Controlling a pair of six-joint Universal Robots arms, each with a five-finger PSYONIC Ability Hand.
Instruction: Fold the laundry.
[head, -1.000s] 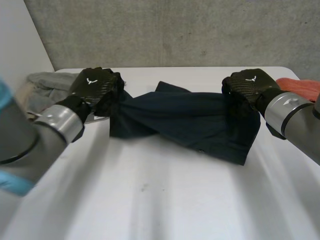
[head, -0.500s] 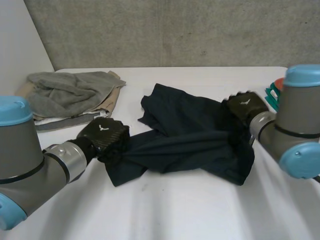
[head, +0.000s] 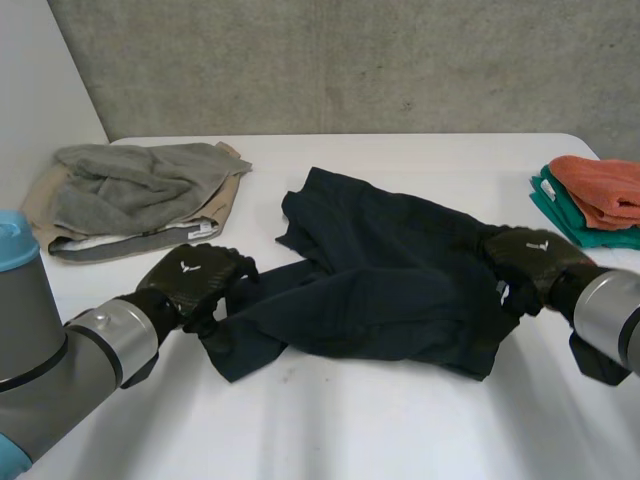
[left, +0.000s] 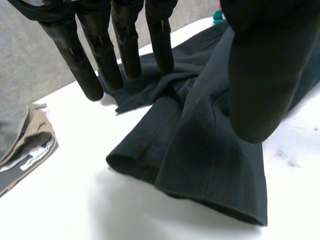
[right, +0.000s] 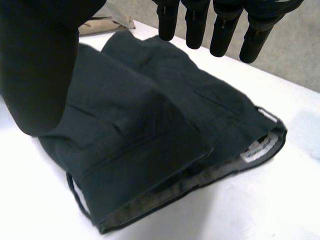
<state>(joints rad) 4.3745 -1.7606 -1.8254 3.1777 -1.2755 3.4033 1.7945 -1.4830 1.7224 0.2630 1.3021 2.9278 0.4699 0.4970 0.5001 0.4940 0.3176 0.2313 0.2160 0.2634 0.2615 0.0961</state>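
Your left robot hand (head: 190, 282) is spread wide, holding nothing, over the leg end of the dark trousers (head: 380, 285). Your right robot hand (head: 530, 258) is just as wide and empty, over the waistband. The trousers lie crumpled on the desk (head: 350, 420).

dark navy trousers (head: 380, 290), crumpled, mid-table
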